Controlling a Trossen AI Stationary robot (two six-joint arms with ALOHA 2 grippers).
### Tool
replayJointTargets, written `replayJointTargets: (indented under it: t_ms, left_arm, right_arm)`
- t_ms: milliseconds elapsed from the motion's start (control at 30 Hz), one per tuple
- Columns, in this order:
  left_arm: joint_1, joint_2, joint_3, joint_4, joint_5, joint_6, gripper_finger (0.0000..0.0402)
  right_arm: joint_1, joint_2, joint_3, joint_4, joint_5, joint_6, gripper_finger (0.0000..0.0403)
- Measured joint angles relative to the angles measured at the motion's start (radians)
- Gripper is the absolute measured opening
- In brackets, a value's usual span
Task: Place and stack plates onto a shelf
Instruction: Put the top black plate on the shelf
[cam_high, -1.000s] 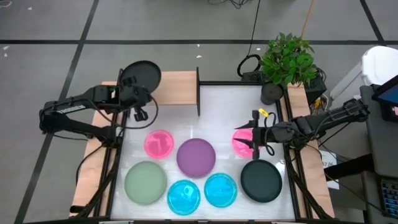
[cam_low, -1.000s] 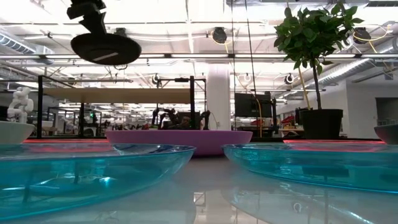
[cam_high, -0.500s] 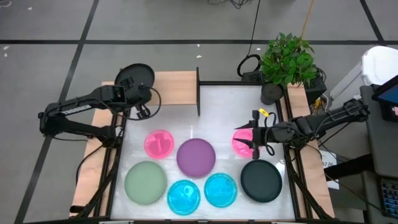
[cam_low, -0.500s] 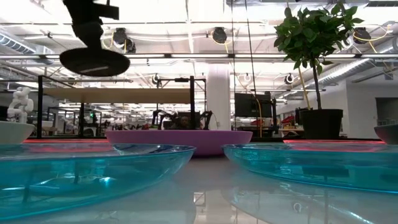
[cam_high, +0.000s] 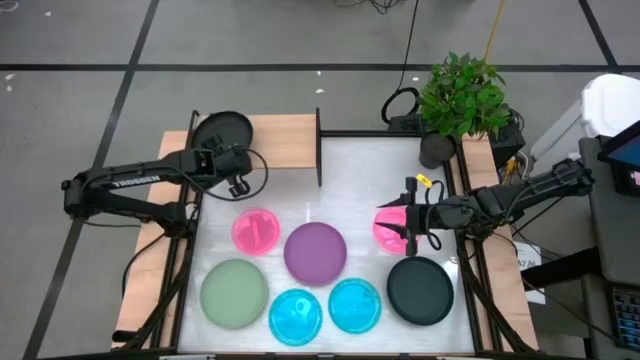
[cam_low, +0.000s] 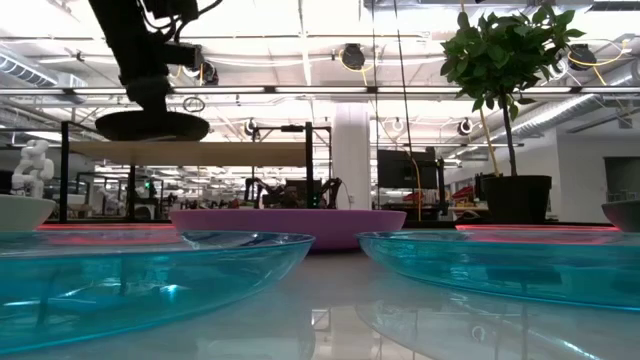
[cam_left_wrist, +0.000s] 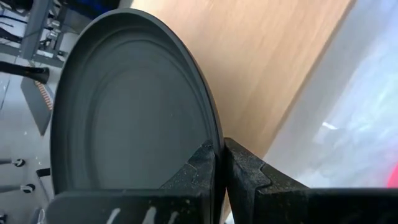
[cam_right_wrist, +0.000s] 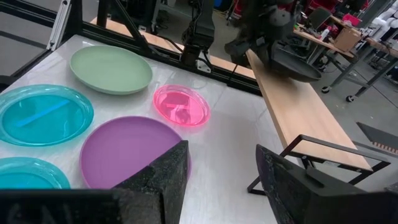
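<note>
Over the last second I've lowered the black plate (cam_high: 222, 131), its rim pinched between the left gripper (cam_left_wrist: 219, 163) fingers, close above the shelf (cam_high: 285, 140), so release looks near; right gripper (cam_right_wrist: 217, 168) waits spread.

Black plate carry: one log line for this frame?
left gripper: shut on black plate, over shelf left end | right gripper: open, idle by pink plate | released: no

You've got a potted plant (cam_high: 459, 100) at the far right corner, black cable (cam_high: 398, 100) coiled beside it.
</note>
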Motion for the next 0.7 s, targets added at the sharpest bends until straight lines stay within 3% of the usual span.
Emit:
replayJointTargets:
  t_ms: [700]
  left_arm:
    - [0.0,0.0,-0.072,0.059,-0.006,-0.017,0.0026]
  right_arm:
    - [0.0,0.0,0.0,0.0,-0.001,0.011,0.0169]
